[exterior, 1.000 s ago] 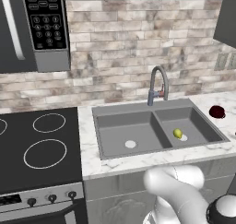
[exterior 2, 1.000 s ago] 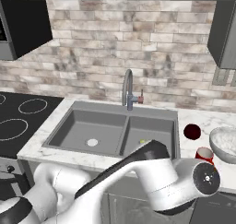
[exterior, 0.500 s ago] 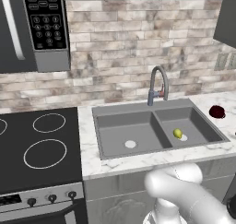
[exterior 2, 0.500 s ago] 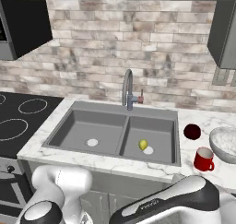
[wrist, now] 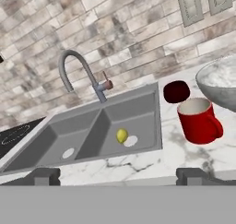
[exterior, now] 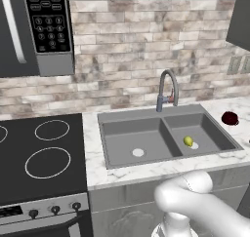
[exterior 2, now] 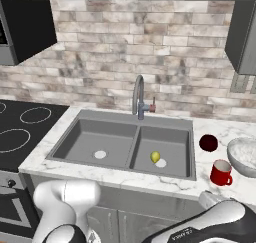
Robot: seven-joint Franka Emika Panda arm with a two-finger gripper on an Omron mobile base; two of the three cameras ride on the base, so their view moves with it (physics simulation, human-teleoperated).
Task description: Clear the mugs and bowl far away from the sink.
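Note:
The bright red mug (exterior 2: 221,172) (wrist: 198,120) stands on the marble counter right of the sink (exterior 2: 80,137) (wrist: 78,126) (exterior: 127,133), near the front edge. Behind it sits the dark maroon mug (exterior 2: 208,143) (wrist: 176,91) (exterior: 230,118). Farther right lies the wide silvery bowl (exterior 2: 244,156) (wrist: 221,82), cut off by the frame edge. My gripper (wrist: 117,177) is open and empty, low in front of the counter edge, facing the sink and the mugs, with the red mug ahead and to the right.
A small yellow-green fruit (exterior 2: 155,157) (wrist: 121,135) lies in the right basin. The curved faucet (exterior 2: 139,98) (wrist: 76,71) rises behind the sink. A black cooktop (exterior: 44,153) is to the left, with a microwave (exterior: 39,26) above it. Wall outlets (wrist: 191,6) sit over the bowl.
My arm has dropped lower and swung right in the right base view, uncovering the sink's front, the fruit and the red mug. The mugs and bowl have not moved.

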